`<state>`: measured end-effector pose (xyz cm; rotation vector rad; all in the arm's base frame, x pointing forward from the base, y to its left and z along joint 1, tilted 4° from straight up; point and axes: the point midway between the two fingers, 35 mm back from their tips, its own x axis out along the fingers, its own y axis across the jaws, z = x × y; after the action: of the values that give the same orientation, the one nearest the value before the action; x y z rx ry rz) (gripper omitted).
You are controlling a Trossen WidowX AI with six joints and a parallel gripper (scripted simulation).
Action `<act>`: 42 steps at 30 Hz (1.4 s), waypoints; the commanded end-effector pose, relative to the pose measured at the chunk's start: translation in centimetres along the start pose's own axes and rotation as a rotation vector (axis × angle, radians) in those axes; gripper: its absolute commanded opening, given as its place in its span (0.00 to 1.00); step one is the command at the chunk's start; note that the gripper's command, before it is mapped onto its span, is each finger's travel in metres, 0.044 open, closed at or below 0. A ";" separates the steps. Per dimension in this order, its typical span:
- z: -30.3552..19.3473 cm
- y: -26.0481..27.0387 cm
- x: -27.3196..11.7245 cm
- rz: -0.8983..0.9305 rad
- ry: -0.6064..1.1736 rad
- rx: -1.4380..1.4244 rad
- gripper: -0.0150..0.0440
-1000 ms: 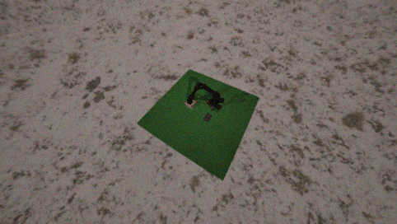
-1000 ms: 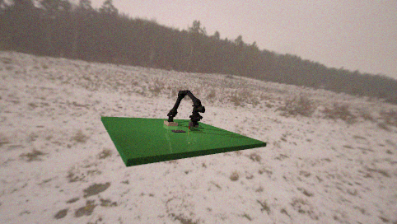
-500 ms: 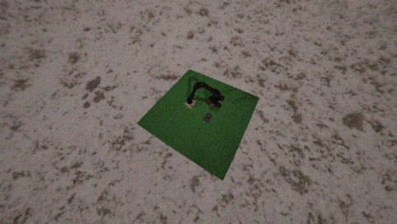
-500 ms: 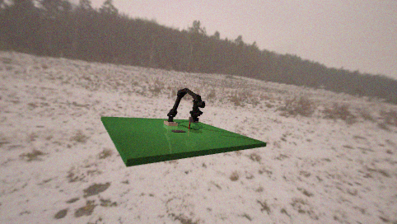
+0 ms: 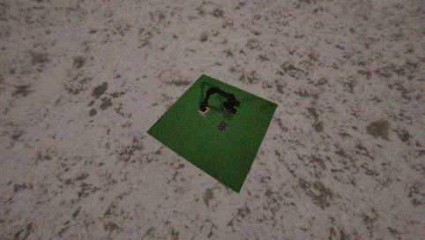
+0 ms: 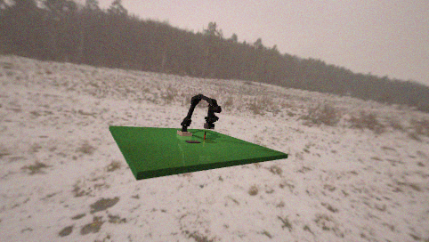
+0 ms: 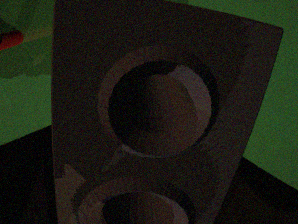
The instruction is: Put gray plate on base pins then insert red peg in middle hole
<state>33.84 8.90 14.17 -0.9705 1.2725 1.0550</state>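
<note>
My gripper (image 6: 209, 125) (image 7: 139, 132) is shut on the gray plate (image 6: 208, 127) (image 7: 80, 100) and holds it above the green mat. In the wrist view the plate fills the middle, with two round holes showing and the dark fingers at its lower left and right. The red peg (image 6: 205, 137) (image 7: 11, 40) stands upright on the mat, below and slightly left of the plate in the exterior view; one end shows at the wrist view's left edge. The base (image 5: 222, 126) (image 6: 193, 141) lies flat on the mat, off to the side of the gripper. Its pins are too small to make out.
The green mat (image 5: 207, 150) (image 6: 200, 156) carries everything. The arm's pale foot (image 5: 203, 111) (image 6: 184, 133) stands near the base, and the black arm arches over from it to the gripper. Snowy ground surrounds the mat.
</note>
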 end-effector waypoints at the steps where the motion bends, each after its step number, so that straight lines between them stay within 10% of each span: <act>1: -0.9 -0.7 0.3 -0.008 0.001 -0.017 0.25; 42: -12.2 -4.3 6.3 -0.009 0.012 -0.256 0.25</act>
<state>35.22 -2.60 7.65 -1.1590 1.1630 1.2121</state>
